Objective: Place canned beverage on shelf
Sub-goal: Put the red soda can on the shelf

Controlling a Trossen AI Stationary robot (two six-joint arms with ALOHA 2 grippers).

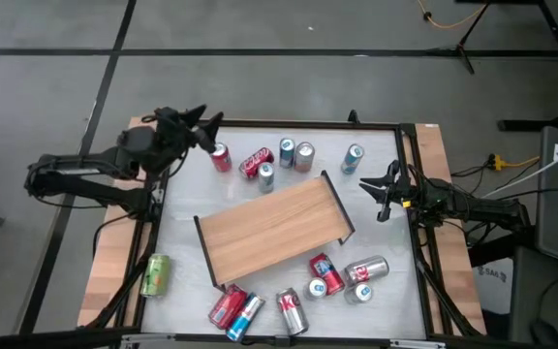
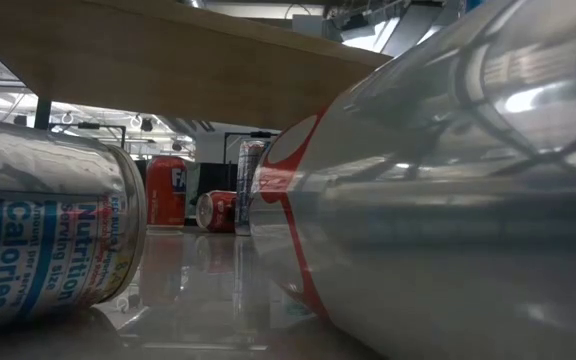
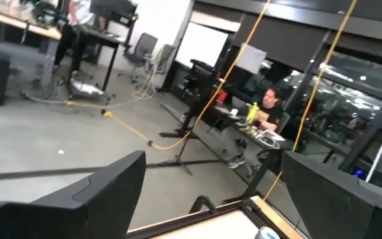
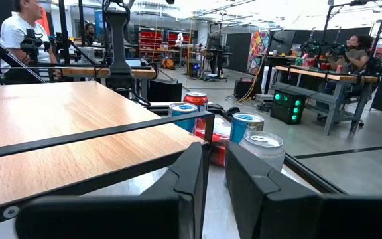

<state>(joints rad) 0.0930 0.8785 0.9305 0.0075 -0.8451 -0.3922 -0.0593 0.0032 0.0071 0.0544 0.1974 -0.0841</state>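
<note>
The left hand [image 1: 204, 129], fingers spread and empty, hovers at the worktop's [image 1: 177, 252] ten o'clock; the nearest upright red can [image 1: 221, 157] stands at its five o'clock. The bare shelf [image 1: 274, 228] lies centre. Right hand [image 1: 384, 184] waits slightly open at three o'clock.

Robotics lab or workshop. Shown by bare grey concrete floor [image 1: 289, 24], yellow cables [image 3: 178, 136] strung across the centre of the frame, workbenches [image 4: 323, 74] at right crowded with equipment, seated person [image 3: 268, 109] at desk, tripod stands.
</note>
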